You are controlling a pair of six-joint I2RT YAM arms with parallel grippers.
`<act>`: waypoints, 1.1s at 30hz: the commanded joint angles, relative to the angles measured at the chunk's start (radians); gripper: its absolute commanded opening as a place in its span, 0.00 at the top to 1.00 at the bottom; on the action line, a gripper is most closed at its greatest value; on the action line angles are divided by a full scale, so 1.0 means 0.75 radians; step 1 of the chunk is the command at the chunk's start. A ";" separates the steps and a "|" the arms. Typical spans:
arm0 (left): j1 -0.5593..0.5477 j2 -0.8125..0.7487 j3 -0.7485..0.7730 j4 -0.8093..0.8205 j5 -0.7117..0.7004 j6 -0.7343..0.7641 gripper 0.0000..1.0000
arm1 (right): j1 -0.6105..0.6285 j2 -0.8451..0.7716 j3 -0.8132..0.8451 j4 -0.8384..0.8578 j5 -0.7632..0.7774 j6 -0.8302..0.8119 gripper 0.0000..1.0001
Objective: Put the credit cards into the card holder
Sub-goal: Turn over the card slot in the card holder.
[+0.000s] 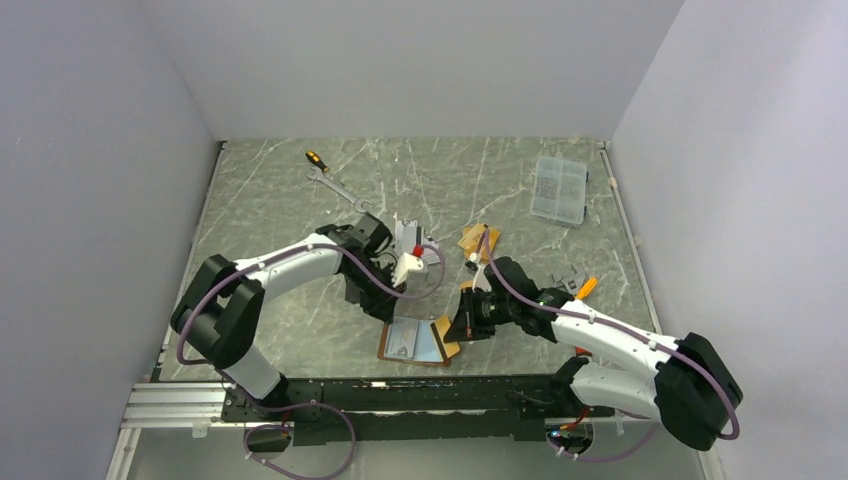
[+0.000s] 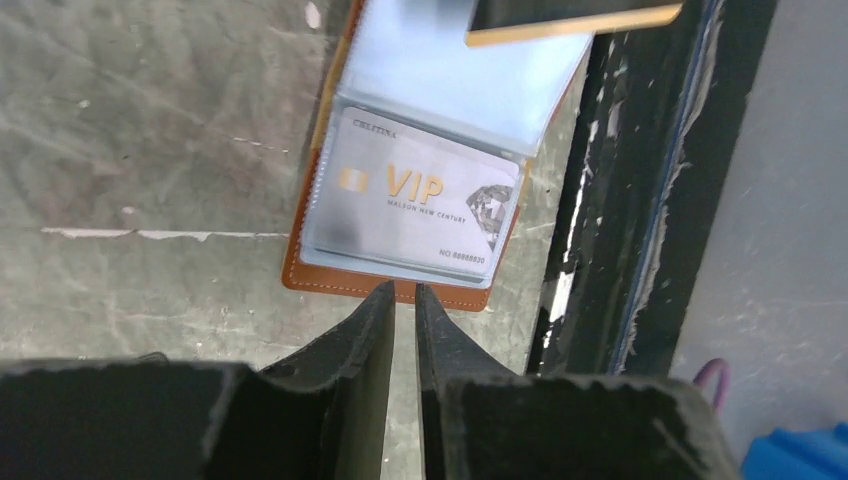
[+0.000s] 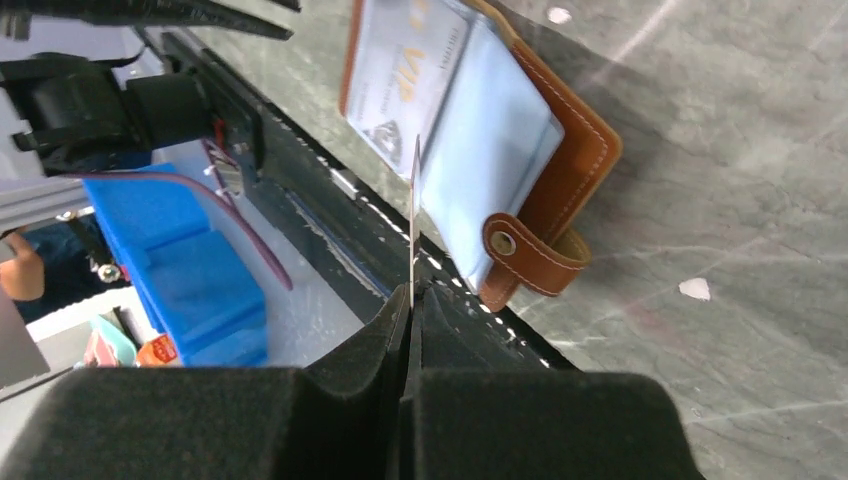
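VIP card (image 2: pixel 415 195) was sleeved | right claw (image 3: pixel 410 295) pinched credit card (image 3: pixel 414 220), card holder (image 3: pixel 575 150) just ahead | left claw (image 2: pixel 402 295) narrow, empty | loose cards (image 1: pixel 478 240) lay unloaded

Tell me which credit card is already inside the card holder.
The silver-grey VIP card, behind a clear sleeve of the open card holder; the gold-edged card is outside, pinched edge-on in the right gripper.

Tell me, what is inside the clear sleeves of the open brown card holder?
One sleeve holds a silver VIP card. The next sleeve looks empty, but a gold-edged card covers its far corner.
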 commanded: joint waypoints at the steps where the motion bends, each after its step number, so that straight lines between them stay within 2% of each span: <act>1: -0.078 -0.030 -0.001 0.032 -0.147 0.127 0.81 | 0.030 0.008 -0.010 -0.056 0.091 0.058 1.00; 15: -0.241 0.051 -0.044 0.155 -0.326 0.098 0.86 | 0.030 -0.139 -0.120 -0.148 0.078 0.109 1.00; 33: -0.304 0.091 -0.051 0.195 -0.452 0.105 0.92 | 0.030 -0.155 -0.168 -0.107 0.056 0.118 1.00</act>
